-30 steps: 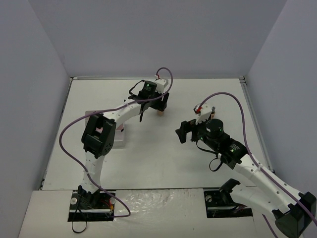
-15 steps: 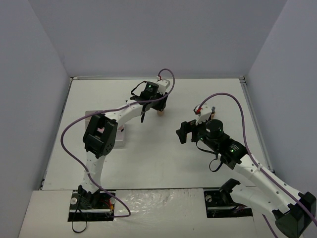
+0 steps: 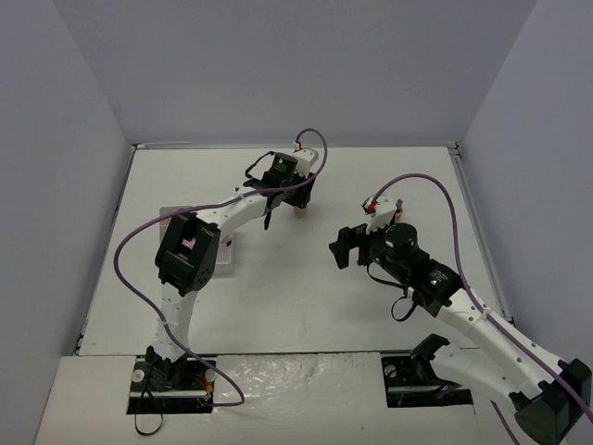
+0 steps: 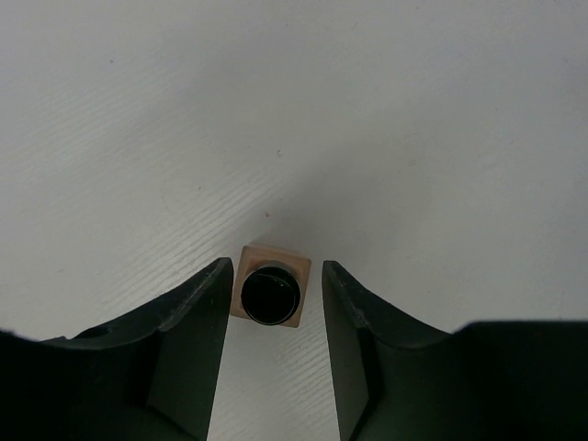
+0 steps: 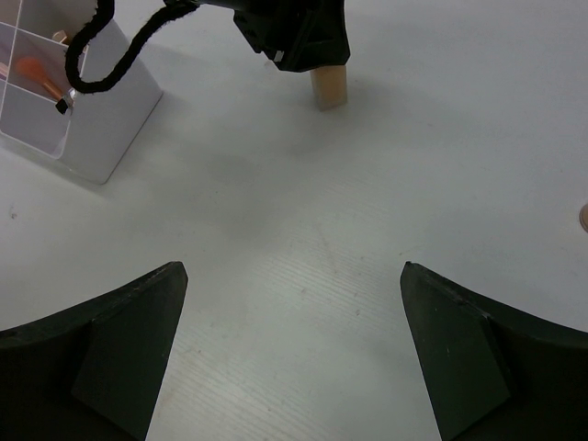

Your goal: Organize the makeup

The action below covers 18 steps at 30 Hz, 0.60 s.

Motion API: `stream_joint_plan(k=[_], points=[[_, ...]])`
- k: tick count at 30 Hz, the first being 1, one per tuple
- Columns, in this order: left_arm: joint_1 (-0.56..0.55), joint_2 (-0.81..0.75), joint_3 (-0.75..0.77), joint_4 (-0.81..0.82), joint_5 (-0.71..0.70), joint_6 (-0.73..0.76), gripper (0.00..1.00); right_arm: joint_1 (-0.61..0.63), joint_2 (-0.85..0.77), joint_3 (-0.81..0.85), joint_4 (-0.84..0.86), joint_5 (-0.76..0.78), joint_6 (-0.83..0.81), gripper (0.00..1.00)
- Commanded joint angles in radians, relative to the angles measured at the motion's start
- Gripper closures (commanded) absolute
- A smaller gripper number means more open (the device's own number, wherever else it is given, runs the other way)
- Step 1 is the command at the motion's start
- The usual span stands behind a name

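At far centre of table (image 3: 306, 297), left gripper (image 4: 276, 266) has narrowed around upright tan bottle (image 4: 269, 296); whether clamped, cannot tell. Right gripper (image 5: 292, 271) hovers, jaws wide apart. Lift pending

Left arm (image 3: 185, 255) and right arm (image 3: 435, 283): white link shells, black joint housings, small green indicator lights (image 3: 276, 164). A purple cable (image 3: 125, 250) loops loosely along each arm. Gripper fingers (image 5: 119, 340) are matte black, broad and tapered.

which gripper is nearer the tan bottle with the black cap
Left. The left gripper has its jaws on either side of the tan bottle. The right gripper hangs open, well apart from it.
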Motion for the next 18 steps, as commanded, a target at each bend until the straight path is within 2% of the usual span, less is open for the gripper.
stream_joint_plan(k=[1,3,5,8,13,18], points=[[-0.008,-0.057,0.041,0.038,-0.012,0.017,0.66,-0.008,0.0,0.005,0.051,0.017,0.006,0.01],[-0.008,-0.058,0.038,0.038,-0.012,0.019,0.72,-0.008,0.001,0.005,0.05,0.015,0.005,0.01],[-0.009,-0.062,0.032,0.04,-0.011,0.017,0.85,-0.008,-0.001,0.005,0.05,0.016,0.004,0.01],[-0.008,-0.072,0.022,0.043,-0.012,0.014,0.99,-0.007,-0.002,0.007,0.051,0.017,0.006,0.01],[-0.01,-0.135,-0.016,0.053,-0.027,-0.005,1.0,-0.008,-0.011,0.004,0.05,0.02,0.004,0.01],[-0.008,-0.282,-0.063,0.009,-0.114,-0.044,1.0,-0.008,-0.013,0.007,0.05,0.02,0.001,0.01]])
